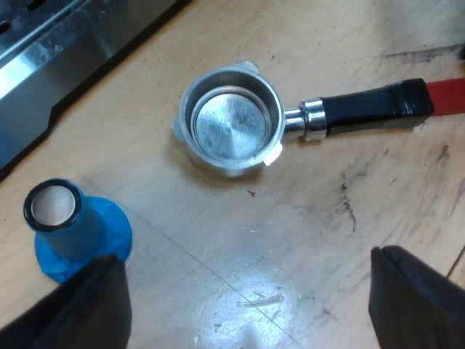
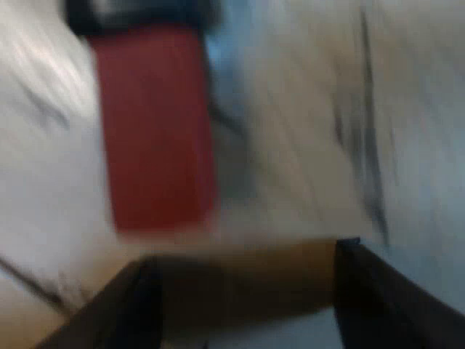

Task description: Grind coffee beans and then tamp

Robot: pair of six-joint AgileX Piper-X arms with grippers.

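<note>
The holder's (image 1: 231,129) red end (image 1: 445,96) runs out of view. The machine (image 1: 65,51) shows one metal edge. The holder lies flat on the scuffed wooden table (image 1: 327,218), round steel basket up and empty, black handle pointing away from the machine. The blue tamper (image 1: 73,229) stands nearby. The left gripper (image 1: 251,302) hovers, fingers apart, empty. The right gripper (image 2: 254,298), fingers apart, is close to the red end (image 2: 156,123); contact cannot be told.
</note>
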